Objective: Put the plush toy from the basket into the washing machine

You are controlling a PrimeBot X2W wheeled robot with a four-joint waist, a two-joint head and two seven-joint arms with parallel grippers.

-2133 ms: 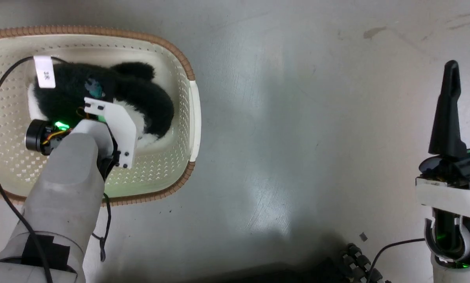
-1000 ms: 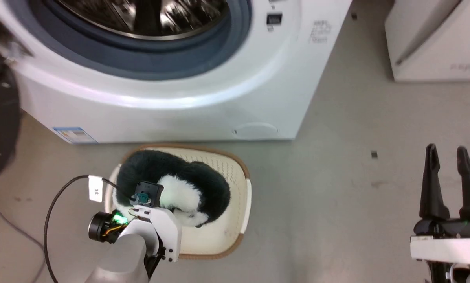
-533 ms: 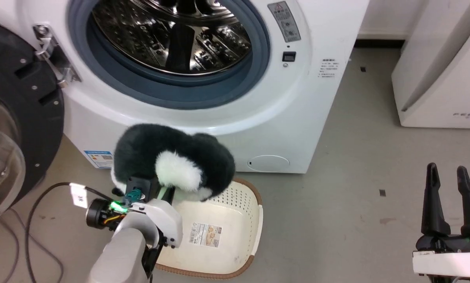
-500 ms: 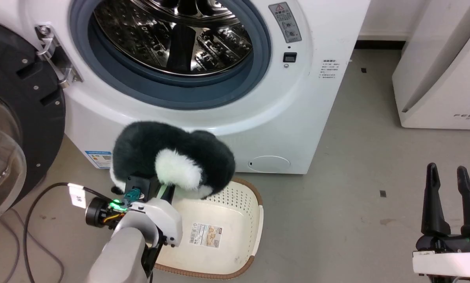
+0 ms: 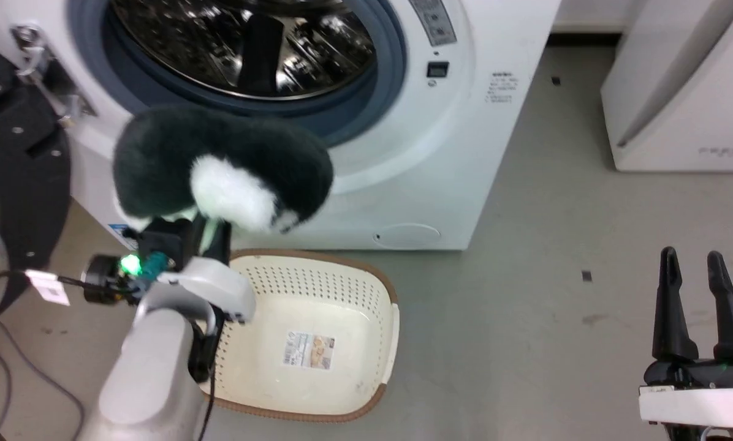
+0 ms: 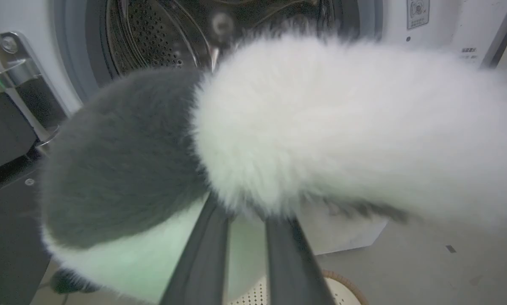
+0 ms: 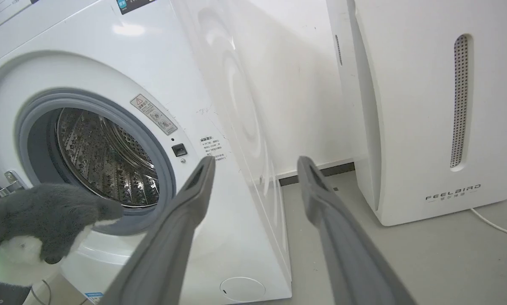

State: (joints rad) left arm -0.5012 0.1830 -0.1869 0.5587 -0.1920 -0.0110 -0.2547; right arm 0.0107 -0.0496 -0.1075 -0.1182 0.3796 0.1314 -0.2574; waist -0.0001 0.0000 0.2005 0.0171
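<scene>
Black and white fluff is hanging in the air at about 10 o'clock in the head view. It is the plush toy (image 5: 219, 165), and the left gripper (image 5: 210, 228) is holding it up from below. In the left wrist view the two dark fingers (image 6: 207, 250) are going up into the fur, close together, so that gripper is squeezing the toy. The toy is floating in front of the washing machine (image 5: 464, 153), just under the round hole. Its top is covering a bit of the grey door seal (image 5: 392, 61). I cannot tell if it is touching the seal. The shiny steel drum (image 5: 244, 43) is showing at 12 o'clock from the toy. The black-rimmed door (image 5: 23, 159) is hanging open at 9 o'clock. The basket (image 5: 392, 300) is sitting on the grey floor (image 5: 526, 306) at about 5 o'clock from the toy, well below it. A label sticker (image 5: 308, 350) is showing on the basket's bottom. The right gripper (image 5: 691, 254) is waiting at 4 o'clock in the head view, far from the toy. Its fingers are pointing up and standing apart, let go. A white box-like appliance (image 5: 679, 92) is standing at 2 o'clock.
</scene>
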